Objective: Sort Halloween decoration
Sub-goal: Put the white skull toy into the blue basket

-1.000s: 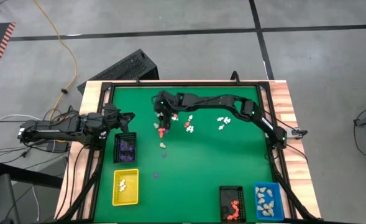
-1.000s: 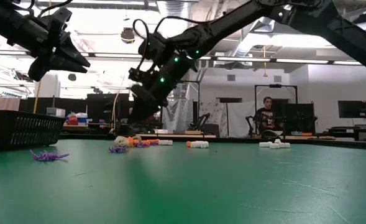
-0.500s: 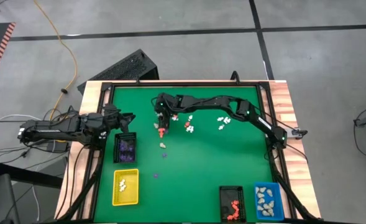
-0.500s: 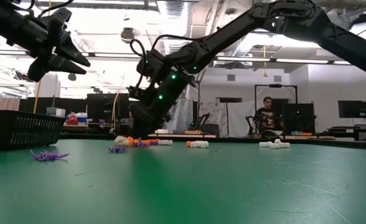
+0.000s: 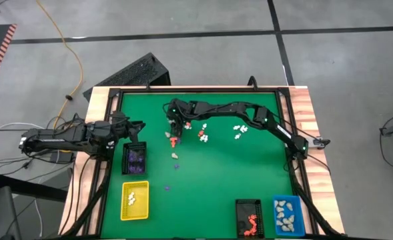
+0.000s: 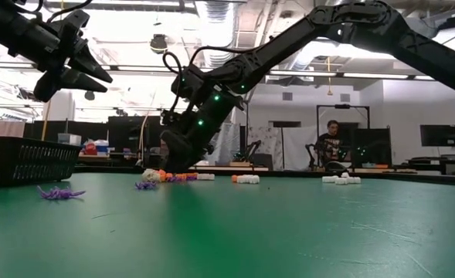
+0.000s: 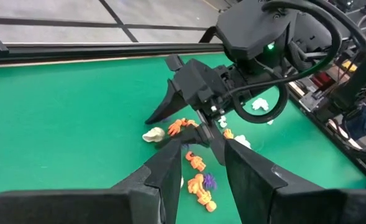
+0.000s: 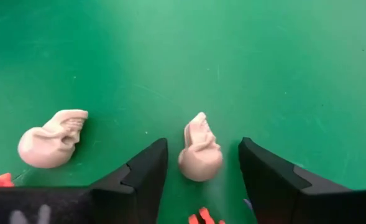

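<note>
Fingers of the right gripper (image 8: 201, 163) stand apart around a cream-beige skull figurine (image 8: 199, 150) on the green surface (image 8: 282, 56), gripping nothing yet. Its long axis runs forward between the fingers, narrow jaw end pointing away from the wrist. One risk: uneven closing could squirt the rounded skull sideways toward the second skull (image 8: 51, 138) nearby. Left gripper (image 5: 140, 127) waits partly open and empty above the black tray (image 5: 135, 160).
</note>
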You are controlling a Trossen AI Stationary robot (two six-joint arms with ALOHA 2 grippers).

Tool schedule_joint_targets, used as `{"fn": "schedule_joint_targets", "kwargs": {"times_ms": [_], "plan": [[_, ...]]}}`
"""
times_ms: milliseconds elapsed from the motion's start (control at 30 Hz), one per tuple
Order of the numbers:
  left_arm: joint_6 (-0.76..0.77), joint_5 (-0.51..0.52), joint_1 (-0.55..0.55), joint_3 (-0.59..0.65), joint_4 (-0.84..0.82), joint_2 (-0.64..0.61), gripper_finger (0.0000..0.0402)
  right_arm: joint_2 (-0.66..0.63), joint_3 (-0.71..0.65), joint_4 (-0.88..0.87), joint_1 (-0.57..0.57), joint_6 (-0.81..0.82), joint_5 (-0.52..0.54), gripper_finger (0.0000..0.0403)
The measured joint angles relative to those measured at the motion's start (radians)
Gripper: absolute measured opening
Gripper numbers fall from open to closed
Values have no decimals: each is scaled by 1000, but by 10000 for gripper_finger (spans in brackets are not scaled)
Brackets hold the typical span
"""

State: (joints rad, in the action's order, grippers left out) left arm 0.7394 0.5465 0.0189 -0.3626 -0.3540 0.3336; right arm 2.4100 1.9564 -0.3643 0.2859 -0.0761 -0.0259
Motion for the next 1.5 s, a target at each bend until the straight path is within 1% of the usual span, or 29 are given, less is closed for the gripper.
{"fn": "schedule_joint_targets", "kwargs": {"times_ms": [100, 300, 400, 733, 967, 1200, 1333, 1433, 1500], "plan": [[7, 0, 0, 0, 0, 0, 112, 0, 0, -2, 0, 0, -1, 189], [23, 0, 0, 0, -6, 0, 112, 0, 1, -26, 0, -1, -3, 117], [26, -1, 0, 0, -14, 0, 112, -1, 1, -28, 0, 0, -2, 97], [34, -12, 0, 0, -26, 0, 112, -14, 0, -44, -15, 0, 9, 98], [25, -11, 0, 0, -27, 0, 112, -94, -1, -137, -24, -1, 7, 98], [-23, 15, 0, 0, -30, 0, 112, -238, -2, -373, -64, -14, -3, 98], [-79, -34, 0, 0, -29, 8, 112, -338, 0, -564, -114, -17, -6, 98], [-96, -52, 0, 0, -19, 34, 112, -400, 0, -717, -161, 30, -6, 98], [-95, -44, 0, 0, -14, 54, 112, -440, 0, -820, -200, 85, -3, 98]]}}
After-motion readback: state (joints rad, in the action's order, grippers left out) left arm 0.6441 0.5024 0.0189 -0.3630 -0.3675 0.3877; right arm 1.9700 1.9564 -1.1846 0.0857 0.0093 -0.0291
